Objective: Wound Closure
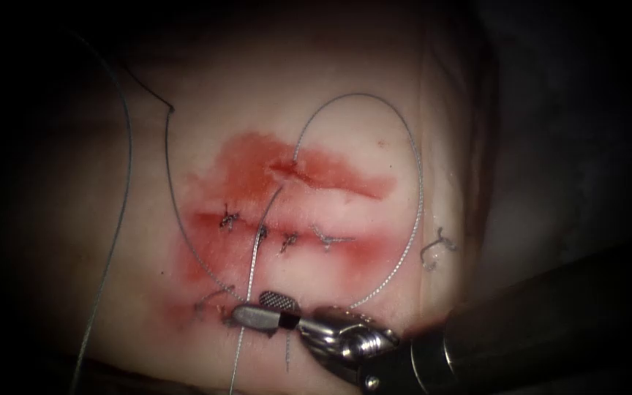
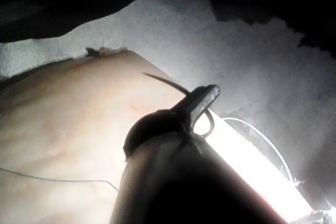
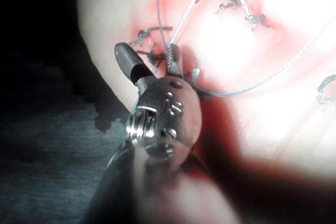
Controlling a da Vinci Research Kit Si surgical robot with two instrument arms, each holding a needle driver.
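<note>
right tool open well below the cut, left tool holding the needle

the pale slab of pork-belly tissue [image 1: 345,146] carries a horizontal cut [image 1: 309,175] smeared with red fluid [image 1: 257,157]. just below the cut sits a row of dark knotted stitches [image 1: 287,240], with short cut ends of thread [image 1: 437,249] lying to the right of the row.

the right arm's silver wristed needle driver [image 1: 268,311] sits well below the cut, near the tissue's front edge. its jaws stand apart, and a strand of the thin grey thread [image 1: 261,249] runs between them; whether they press on it cannot be told. in the right wrist view the same tool [image 3: 152,61] shows its two jaws spread, the thread [image 3: 184,19] passing by one of them, beside a dark stitch [image 3: 149,35].

from the cut the thread rises into a wide loop [image 1: 404,146] that swings right and comes back down towards the right tool. another strand [image 1: 122,190] trails far to the left of the cut.

in the left wrist view the left arm's dark tool [image 2: 202,103] has its jaws clamped on the thin curved needle [image 2: 168,83], around the middle of its curve. the needle is held above the tissue [image 2: 79,114], free of it.
</note>
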